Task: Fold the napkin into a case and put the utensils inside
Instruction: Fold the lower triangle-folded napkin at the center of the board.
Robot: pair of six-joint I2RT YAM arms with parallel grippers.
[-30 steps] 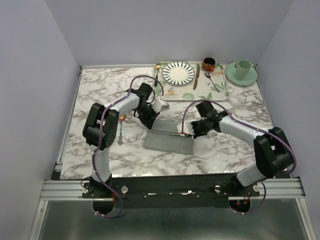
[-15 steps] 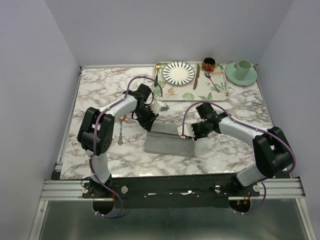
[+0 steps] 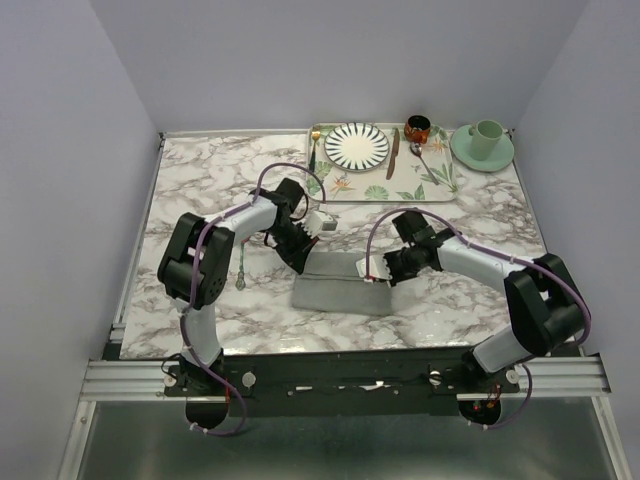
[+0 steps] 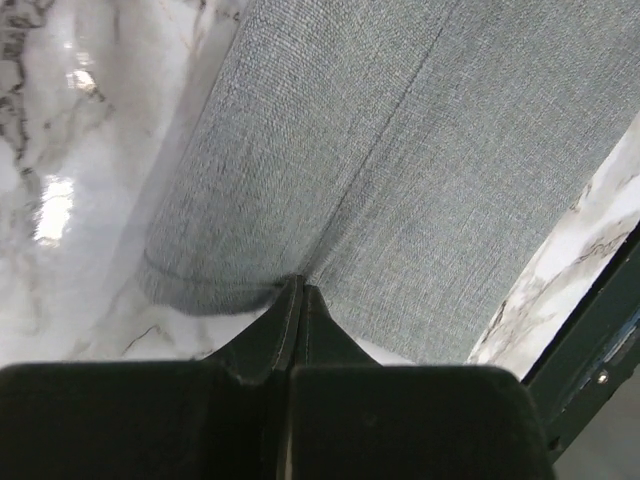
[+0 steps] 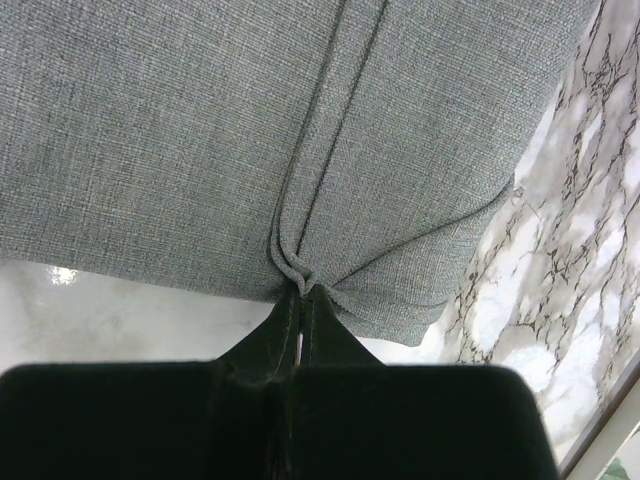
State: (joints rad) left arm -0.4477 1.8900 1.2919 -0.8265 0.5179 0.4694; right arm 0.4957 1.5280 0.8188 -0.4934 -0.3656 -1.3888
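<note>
Napkin [image 3: 338, 293] pinched at both ends, fold under way.

Spoon [image 3: 241, 262] lies on the marble at far left, apart from the cloth; I'd judge it waits there until a pocket exists. Left gripper [image 4: 298, 292] is clamped tight on the napkin's left end, with the cloth hem drawn into its tips. The napkin sits middle-near on the table as a long grey band between the arms. Right gripper [image 5: 300, 292] is clenched on the right end, puckering a crease. The two-ended hold is presumably to turn the fold evenly.
</note>
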